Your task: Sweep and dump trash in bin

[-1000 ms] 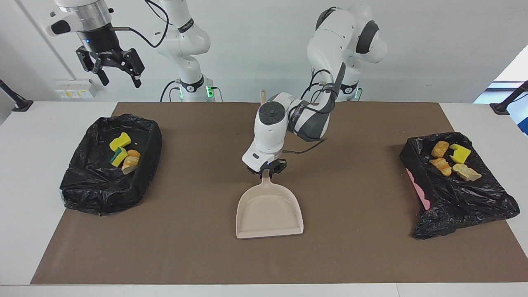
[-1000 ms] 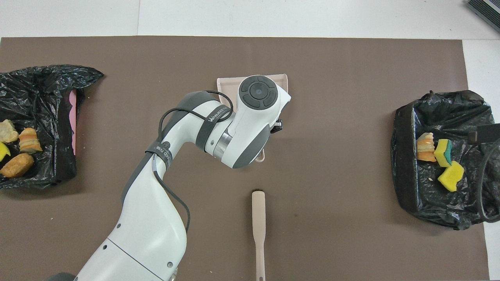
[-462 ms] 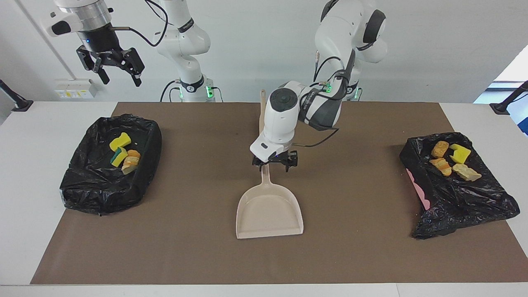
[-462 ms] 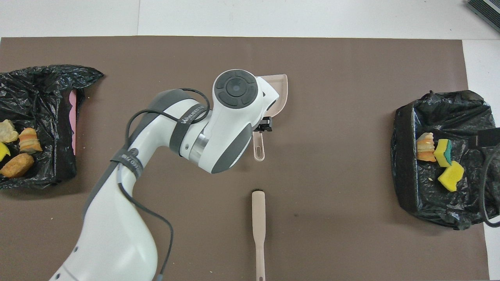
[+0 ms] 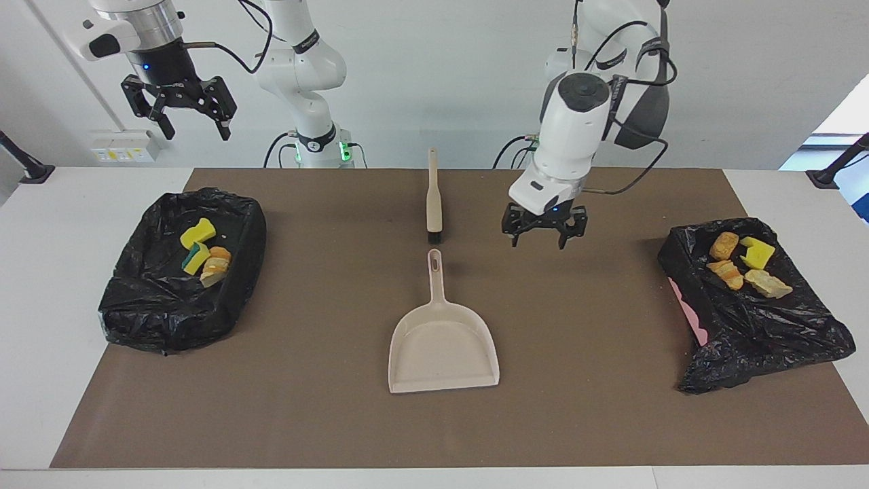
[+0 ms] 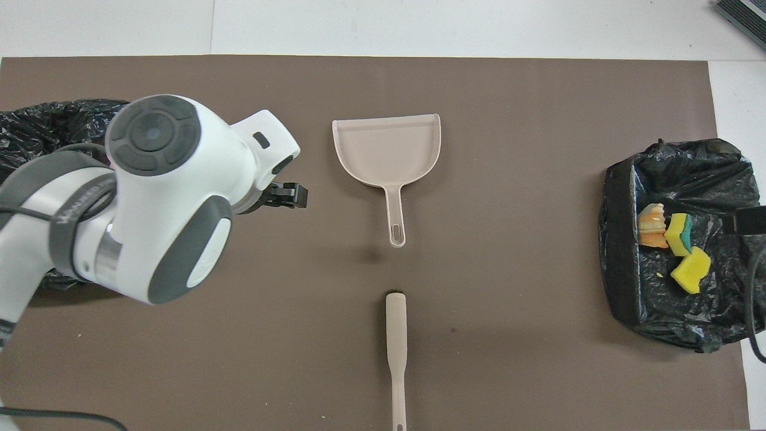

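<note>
Trash [image 5: 204, 252] lies in two black-lined bins, one at each end of the desk [image 5: 41, 285]: bright yellow sponge wedges, one green-backed, and tan crusty bread-like lumps. Three pieces sit in the bin [image 5: 180, 272] at the right arm's end, four [image 5: 743, 265] in the bin [image 5: 753, 305] at the left arm's end. The left end effector [image 5: 544, 234] hangs open and empty over the brown mat [image 5: 326, 407], beside the dustpan [image 5: 442, 339] handle and brush [image 5: 433, 197]. The right end effector [image 5: 180, 112], open and empty, waits raised above its bin.

You've got a beige dustpan [image 5: 442, 346] flat on the brown mat [image 5: 326, 407], handle toward the robots. Beige brush [image 5: 433, 197] lies just nearer them, in line. White worktop [image 5: 41, 285] surrounds the mat.
</note>
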Controlling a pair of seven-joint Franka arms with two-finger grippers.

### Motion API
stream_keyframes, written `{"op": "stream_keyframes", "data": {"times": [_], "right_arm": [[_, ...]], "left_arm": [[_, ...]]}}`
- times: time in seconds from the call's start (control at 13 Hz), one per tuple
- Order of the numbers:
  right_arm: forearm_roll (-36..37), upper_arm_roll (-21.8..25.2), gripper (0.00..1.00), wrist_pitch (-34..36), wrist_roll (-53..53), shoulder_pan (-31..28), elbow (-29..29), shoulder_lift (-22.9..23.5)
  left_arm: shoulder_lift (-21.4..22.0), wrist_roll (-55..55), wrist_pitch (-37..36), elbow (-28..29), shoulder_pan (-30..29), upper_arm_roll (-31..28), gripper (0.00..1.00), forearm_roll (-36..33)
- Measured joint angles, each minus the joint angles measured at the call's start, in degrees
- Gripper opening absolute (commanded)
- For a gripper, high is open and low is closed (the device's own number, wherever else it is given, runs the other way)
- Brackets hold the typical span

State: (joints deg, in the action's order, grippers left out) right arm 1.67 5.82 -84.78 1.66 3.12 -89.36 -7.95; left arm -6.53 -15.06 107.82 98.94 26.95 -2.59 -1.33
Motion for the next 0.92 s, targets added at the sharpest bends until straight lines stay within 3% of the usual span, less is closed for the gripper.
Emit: {"op": "stream_keyframes", "data": {"times": [0.46,0.92], "right_arm": [[0.3,0.0,1.00,0.1,0.0,-0.1,0.0,0.0],[0.6,0.1,1.00,0.1,0.0,-0.1,0.0,0.0]], "left_arm": [[8.5,13.6,-6.1,-0.1,-11.1,-0.4,1.00,0.1],[10.0,25.2,-22.4,-13.6,-20.5,-0.7,1.00,2.3]]}}
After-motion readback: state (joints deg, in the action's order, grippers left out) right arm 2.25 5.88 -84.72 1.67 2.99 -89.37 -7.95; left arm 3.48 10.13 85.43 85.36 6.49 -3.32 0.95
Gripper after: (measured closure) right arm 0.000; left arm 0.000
